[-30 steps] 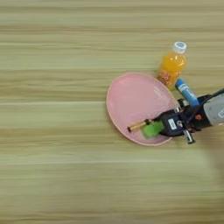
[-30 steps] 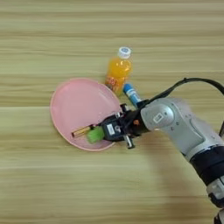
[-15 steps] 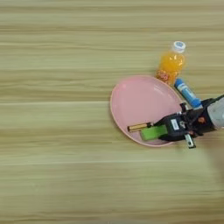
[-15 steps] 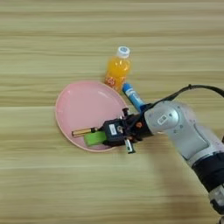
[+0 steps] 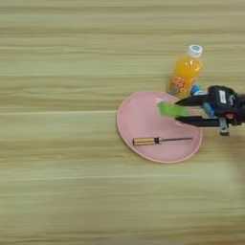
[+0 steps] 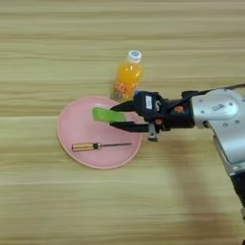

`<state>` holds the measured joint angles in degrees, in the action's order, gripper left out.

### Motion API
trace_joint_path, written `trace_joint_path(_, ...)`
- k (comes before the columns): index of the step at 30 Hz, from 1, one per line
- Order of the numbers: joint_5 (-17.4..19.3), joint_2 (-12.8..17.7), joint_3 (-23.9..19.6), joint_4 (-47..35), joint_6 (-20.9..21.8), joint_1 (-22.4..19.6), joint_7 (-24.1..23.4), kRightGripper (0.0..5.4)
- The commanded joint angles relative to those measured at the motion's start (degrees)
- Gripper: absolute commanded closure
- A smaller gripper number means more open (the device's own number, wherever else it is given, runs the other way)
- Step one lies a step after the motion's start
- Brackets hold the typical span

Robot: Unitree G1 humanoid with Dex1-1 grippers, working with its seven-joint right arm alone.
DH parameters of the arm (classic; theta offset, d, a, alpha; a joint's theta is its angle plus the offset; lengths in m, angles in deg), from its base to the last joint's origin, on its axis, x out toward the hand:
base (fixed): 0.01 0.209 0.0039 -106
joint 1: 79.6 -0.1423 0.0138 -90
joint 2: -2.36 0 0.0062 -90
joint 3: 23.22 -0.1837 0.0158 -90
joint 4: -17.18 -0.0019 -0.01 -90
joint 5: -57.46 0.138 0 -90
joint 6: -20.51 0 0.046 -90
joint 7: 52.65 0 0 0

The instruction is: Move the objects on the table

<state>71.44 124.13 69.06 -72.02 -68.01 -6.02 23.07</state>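
Green block held over the plate, ready to be carried off.

Nearest, the screwdriver [image 6: 100, 145] lies flat on the pink plate [image 6: 72, 125]. Above it, the right gripper [image 6: 116, 116] has its jaws closed on the green block [image 6: 106, 115]. Next it probably needs a set-down spot; bare worktop [image 6: 72, 201] lies all around. Beyond, the orange bottle [image 6: 126, 77] and blue tube [image 5: 206, 103] stand close, so clearance there is tight.

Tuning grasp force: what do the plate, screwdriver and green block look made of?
Plate: probably plastic, even pink with a soft sheen.
Screwdriver: thin dark shaft, likely metal; yellow handle looks like plastic.
Green block, between the right hand's fingers: uniform matte green, maybe plastic or foam; can't tell.
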Motion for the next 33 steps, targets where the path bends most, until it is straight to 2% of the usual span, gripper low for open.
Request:
trace_joint_path(1, 4.4, 3.2, -6.3, -1.3, -2.1, -3.2, -0.6, 3.90)
trace_joint_path(5, 6.4, 3.3, -10.1, 2.5, -3.3, -4.4, -0.9, 3.90)
trace_joint_path(12, 0.8, 4.5, -10.5, 13.9, 0.5, -5.6, -2.3, 3.90)
trace_joint_path(16, -1.3, 4.6, -10.6, 21.0, 2.5, -7.8, -2.7, 3.90)
trace_joint_path(20, -5.6, 5.9, -9.4, 31.7, 6.1, -11.1, -3.8, 3.90)
trace_joint_path(29, -14.1, 6.3, -6.0, 47.2, 12.5, -16.7, -8.1, 3.90)
trace_joint_path(33, -19.6, 6.4, -3.4, 53.5, 15.0, -19.0, -13.4, 3.90)
